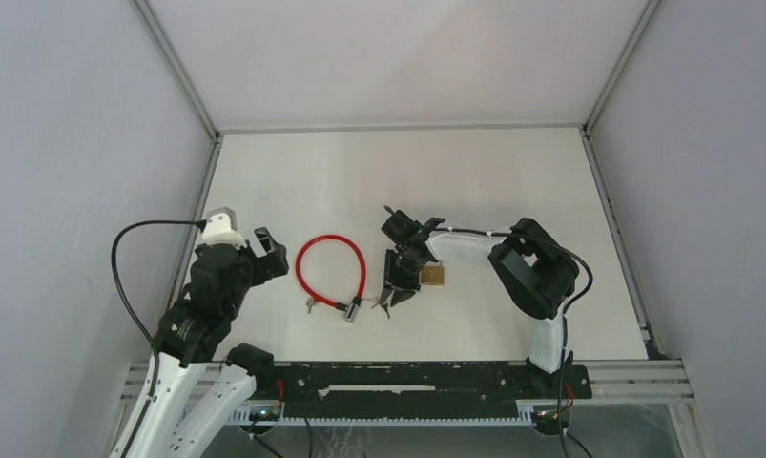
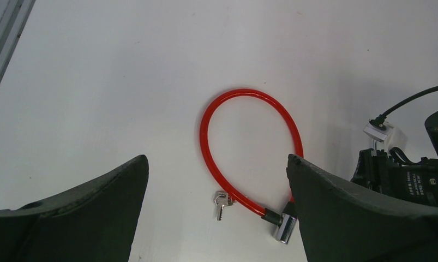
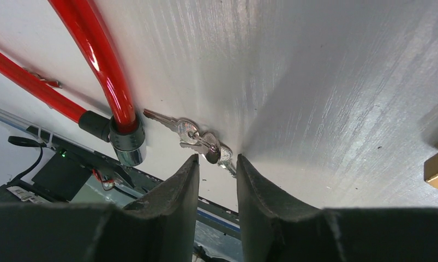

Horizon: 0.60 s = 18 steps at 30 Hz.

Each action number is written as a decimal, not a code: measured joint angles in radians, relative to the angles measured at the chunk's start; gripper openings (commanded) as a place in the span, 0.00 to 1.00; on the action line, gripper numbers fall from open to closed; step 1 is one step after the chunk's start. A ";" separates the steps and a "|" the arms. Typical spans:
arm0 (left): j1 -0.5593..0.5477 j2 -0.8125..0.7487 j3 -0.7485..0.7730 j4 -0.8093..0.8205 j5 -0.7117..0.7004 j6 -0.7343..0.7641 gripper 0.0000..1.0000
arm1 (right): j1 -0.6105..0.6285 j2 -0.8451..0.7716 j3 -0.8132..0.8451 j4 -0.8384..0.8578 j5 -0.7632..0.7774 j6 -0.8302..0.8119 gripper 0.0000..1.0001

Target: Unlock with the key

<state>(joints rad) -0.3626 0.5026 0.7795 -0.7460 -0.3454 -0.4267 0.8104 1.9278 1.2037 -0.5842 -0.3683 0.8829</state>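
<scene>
The key bunch (image 3: 197,143) lies flat on the table (image 1: 455,181), near the near edge and about mid-table. It sits just right of the chrome lock barrel (image 3: 126,146) that closes the red cable (image 3: 105,60) loop. There look to be two or three keys on one ring. One blade points towards the barrel and the ring end lies towards the right gripper (image 3: 216,159).

The step in hand, as I judge it, is picking up the key. The keys are thin and lie flat on a smooth top, so the fingertips need to press right down to the surface and pinch across a bow, not just the loose ring. Caught by the ring alone, the blade would likely dangle and could not be aimed at the keyhole. A low, square pinch that leaves the blade sticking out clear would serve best. The barrel is close on the left, so the left-hand finger needs to stay off it.

The right claw stands over the ring end with its fingers a narrow gap apart and a bit of the bunch between the tips. I cannot see either pad pressing on metal, so nothing is held yet.

A second small key (image 2: 222,204) lies just left of the cable's near end. A brass-coloured block (image 1: 436,277) sits just right of the right gripper; whether it is a padlock I cannot tell. The left gripper (image 1: 269,253) hangs to the left of the loop, jaws fully apart and empty.
</scene>
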 measured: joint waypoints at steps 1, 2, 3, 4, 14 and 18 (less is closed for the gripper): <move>0.000 0.000 0.000 0.000 0.000 0.000 1.00 | -0.001 0.002 0.000 0.002 -0.001 0.001 0.37; 0.000 0.000 0.000 0.000 0.000 0.000 1.00 | -0.003 0.004 0.000 0.005 -0.003 0.002 0.36; 0.000 0.000 0.000 0.000 0.000 0.000 1.00 | -0.005 0.006 0.000 0.008 -0.004 0.002 0.36; 0.000 0.000 0.000 0.000 0.000 0.000 1.00 | -0.007 0.008 0.000 0.009 -0.007 0.003 0.35; 0.000 0.000 0.000 0.000 0.000 0.000 1.00 | -0.027 0.018 0.000 0.024 -0.027 0.005 0.30; 0.000 0.000 0.000 0.000 0.000 0.000 1.00 | -0.031 0.025 0.002 0.032 -0.041 0.005 0.28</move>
<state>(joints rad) -0.3630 0.5026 0.7795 -0.7464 -0.3458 -0.4267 0.7792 1.9530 1.2057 -0.5526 -0.4095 0.8883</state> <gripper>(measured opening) 0.996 0.296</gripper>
